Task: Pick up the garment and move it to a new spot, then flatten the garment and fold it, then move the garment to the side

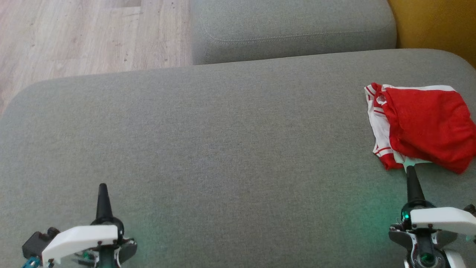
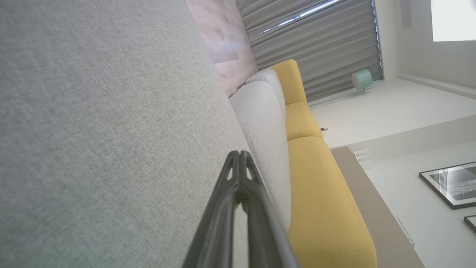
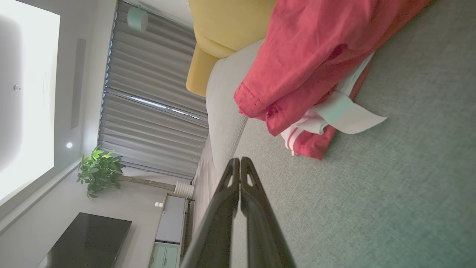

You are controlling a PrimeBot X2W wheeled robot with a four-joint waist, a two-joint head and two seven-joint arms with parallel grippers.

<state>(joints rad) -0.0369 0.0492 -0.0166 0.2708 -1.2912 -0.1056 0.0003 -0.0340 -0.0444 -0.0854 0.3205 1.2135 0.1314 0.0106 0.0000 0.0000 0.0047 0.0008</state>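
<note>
Your left hand and right hand were each shut, far apart; the limp red-and-white garment looked best pinched at its near hem.

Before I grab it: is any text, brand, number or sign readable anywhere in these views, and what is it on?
No text can be read in any view.
Garment: red with white stripes, no lettering visible.
White tag sticking out at its edge: the side shown looks blank.
Framed picture on the wall: a black-and-white pattern, too blurred to make out any words.
</note>
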